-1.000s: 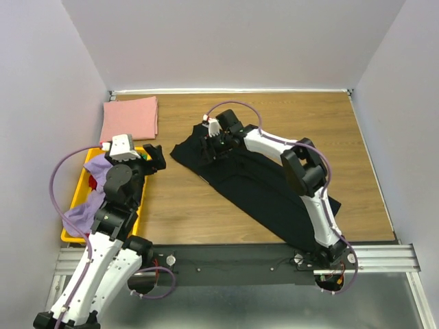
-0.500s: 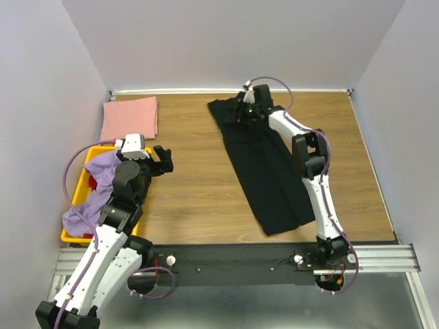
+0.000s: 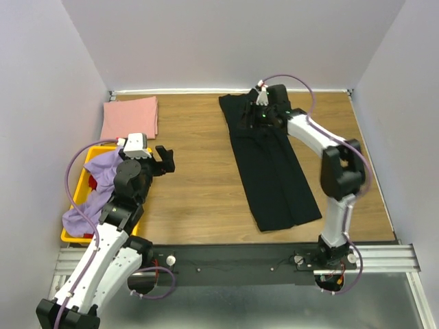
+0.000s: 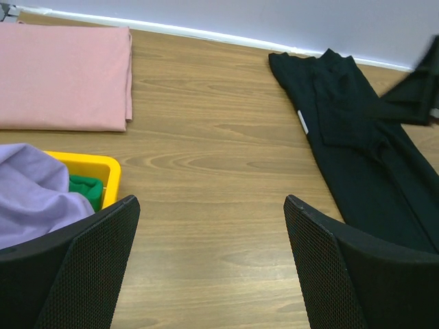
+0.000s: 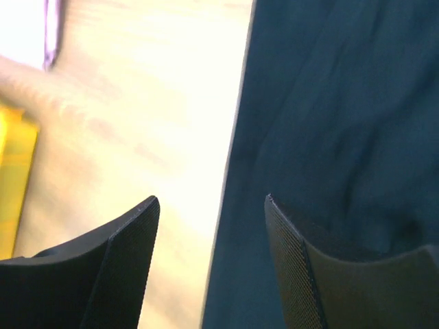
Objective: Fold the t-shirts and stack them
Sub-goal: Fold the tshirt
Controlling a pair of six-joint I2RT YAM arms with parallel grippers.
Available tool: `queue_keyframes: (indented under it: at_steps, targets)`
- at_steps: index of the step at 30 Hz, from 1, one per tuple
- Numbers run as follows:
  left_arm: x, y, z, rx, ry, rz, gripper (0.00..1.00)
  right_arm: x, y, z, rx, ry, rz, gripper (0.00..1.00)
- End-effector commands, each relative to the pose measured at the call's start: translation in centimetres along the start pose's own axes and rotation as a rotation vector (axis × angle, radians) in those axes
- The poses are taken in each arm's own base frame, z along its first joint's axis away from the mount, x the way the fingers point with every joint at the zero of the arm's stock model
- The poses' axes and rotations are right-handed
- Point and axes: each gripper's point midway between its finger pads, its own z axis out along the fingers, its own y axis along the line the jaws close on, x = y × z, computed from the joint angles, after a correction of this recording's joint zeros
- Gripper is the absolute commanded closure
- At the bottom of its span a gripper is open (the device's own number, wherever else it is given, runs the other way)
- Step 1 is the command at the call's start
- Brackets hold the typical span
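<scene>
Right wrist view is blurred: my right gripper [image 5: 211, 197] gapes over the black shirt [image 5: 322, 123] at right; left gripper [image 4: 211, 199] spread, empty.

Brown grained wooden tabletop [image 4: 206, 171]: fills the field.
Folded dusty pink cloth t-shirt [image 4: 65, 75]: lies flat at 10 o'clock.
Long black cloth t-shirt [image 4: 363, 157], folded to a narrow strip: 1 to 4 o'clock, small white label [image 4: 303, 121] near its left edge.
Yellow plastic crate [image 4: 96, 168], one corner: 8 o'clock, holds crumpled lavender purple cloth [image 4: 34, 195] and a green item [image 4: 86, 186].
Robot's left gripper [image 4: 212, 264]: 6 o'clock, black textured fingers [image 4: 82, 274] wide apart, wood between.
</scene>
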Motion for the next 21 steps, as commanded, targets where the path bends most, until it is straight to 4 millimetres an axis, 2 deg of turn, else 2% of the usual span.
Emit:
queue_keyframes:
  at_steps: [1,3,4,8,10,14,21]
  targets:
    - [-1.1,-0.7,-0.5,0.049,-0.037,0.005,0.07,4.5,0.2,-6.6,0.177,0.022,-0.031,0.35]
    - [-1.3,-0.6,-0.6,0.045,-0.046,0.008,0.07,8.5,1.1,-8.5,0.193,0.087,0.006,0.37]
    - [-1.3,-0.6,-0.6,0.045,-0.047,0.008,0.07,11.6,1.1,-10.6,0.215,0.120,0.023,0.39]
    - [-1.3,-0.8,-0.7,0.055,-0.049,0.001,0.07,20.3,3.6,-14.4,0.210,0.264,0.074,0.43]
    - [-1.2,-0.9,-0.7,0.062,-0.045,0.000,0.08,23.4,3.7,-15.7,0.217,0.322,0.089,0.44]
    - [-0.9,-1.1,-0.6,0.072,-0.035,0.003,0.09,27.4,3.9,-16.8,0.227,0.398,0.115,0.46]
    - [0.4,-1.2,0.0,0.069,0.028,0.006,0.10,30.6,5.6,-15.2,0.261,0.498,0.122,0.46]
